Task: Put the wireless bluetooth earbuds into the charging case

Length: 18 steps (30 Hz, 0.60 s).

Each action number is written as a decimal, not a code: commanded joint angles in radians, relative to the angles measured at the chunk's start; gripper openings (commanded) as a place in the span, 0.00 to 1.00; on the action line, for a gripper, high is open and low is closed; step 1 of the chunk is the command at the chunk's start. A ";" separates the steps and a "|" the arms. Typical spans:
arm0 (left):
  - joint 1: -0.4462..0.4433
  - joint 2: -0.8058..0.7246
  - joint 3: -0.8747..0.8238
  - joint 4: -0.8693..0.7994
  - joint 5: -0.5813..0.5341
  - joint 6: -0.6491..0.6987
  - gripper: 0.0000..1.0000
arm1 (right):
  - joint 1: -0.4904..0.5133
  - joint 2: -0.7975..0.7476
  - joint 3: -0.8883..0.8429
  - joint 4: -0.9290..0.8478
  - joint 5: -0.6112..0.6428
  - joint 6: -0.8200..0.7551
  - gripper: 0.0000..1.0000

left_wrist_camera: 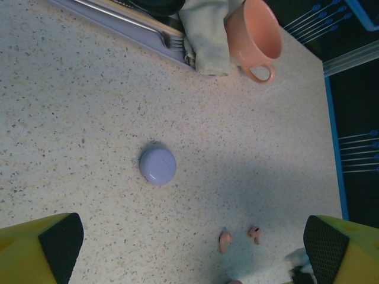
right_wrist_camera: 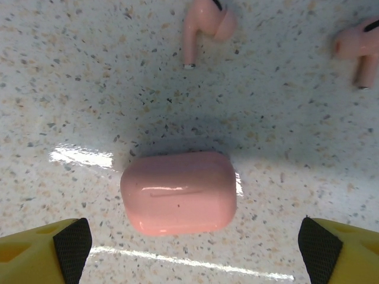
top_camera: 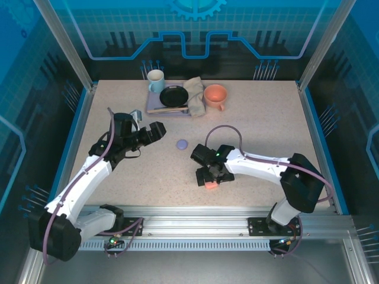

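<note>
A closed salmon-pink charging case (right_wrist_camera: 179, 192) lies flat on the speckled table, and in the top view the same pink case (top_camera: 209, 187) peeks out below the right gripper. My right gripper (right_wrist_camera: 194, 245) hangs open over it, its pads wide of both ends and touching nothing. Two pink earbuds (right_wrist_camera: 204, 26) (right_wrist_camera: 358, 47) lie loose just beyond the case. In the left wrist view these two earbuds (left_wrist_camera: 225, 241) (left_wrist_camera: 254, 234) lie near the bottom edge. A closed lavender case (left_wrist_camera: 158, 165) (top_camera: 182, 143) sits mid-table. My left gripper (left_wrist_camera: 192, 248) (top_camera: 159, 131) is open and empty, left of it.
At the back of the table stand a white mug (top_camera: 156, 80), a grey tray (top_camera: 155, 107) with a black dish (top_camera: 173, 95) and cutlery, a crumpled cloth (top_camera: 195, 94) and a peach mug (top_camera: 215, 96) (left_wrist_camera: 257, 35). Blue rails edge the table sides.
</note>
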 commanded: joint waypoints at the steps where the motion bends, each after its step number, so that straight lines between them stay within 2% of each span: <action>1: -0.003 -0.031 -0.014 0.023 -0.038 -0.055 0.99 | -0.007 0.040 0.009 0.021 -0.027 0.007 0.94; 18: -0.003 0.009 0.025 -0.018 -0.009 -0.068 0.99 | -0.037 0.153 -0.019 0.095 -0.095 -0.060 0.85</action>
